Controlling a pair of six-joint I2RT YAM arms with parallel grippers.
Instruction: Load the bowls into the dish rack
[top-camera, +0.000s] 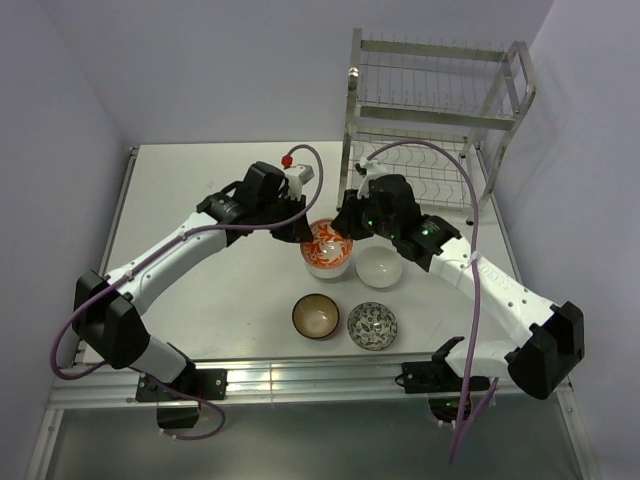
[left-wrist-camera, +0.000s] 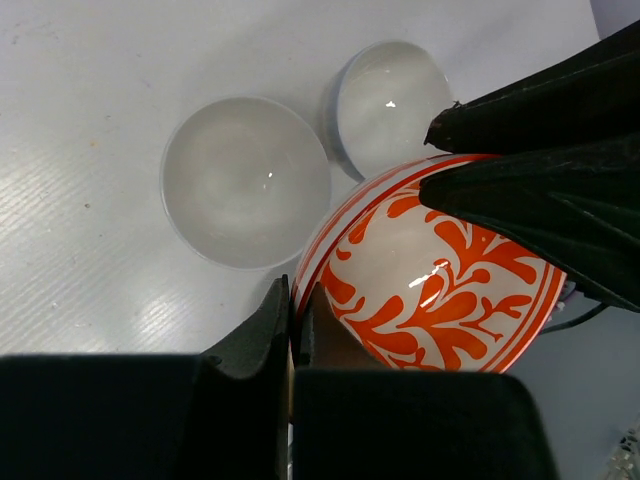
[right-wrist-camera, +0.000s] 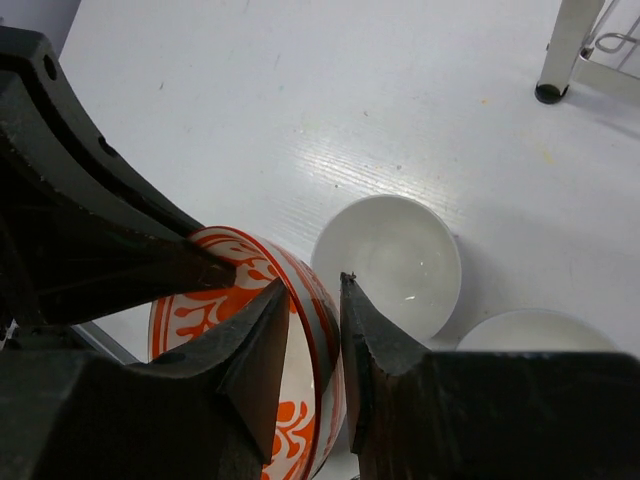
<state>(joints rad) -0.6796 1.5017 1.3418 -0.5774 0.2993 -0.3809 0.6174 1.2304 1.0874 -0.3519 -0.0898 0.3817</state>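
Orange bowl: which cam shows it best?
Left wrist. The orange bowl is large, pattern clear, left gripper pinching its rim. Top view shows it small, between both grippers. Right wrist shows a partial, oblique slice, its rim between the fingers of the right gripper.

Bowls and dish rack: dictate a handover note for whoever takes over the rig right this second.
Left gripper: shut on the rim of the orange bowl, held off the table.
Right gripper: jaws straddle the opposite rim, grip unclear.
On the table: white bowl, second white bowl, brown bowl, grey patterned bowl.
Done: no bowl in the dish rack yet.
Left: rack all five.
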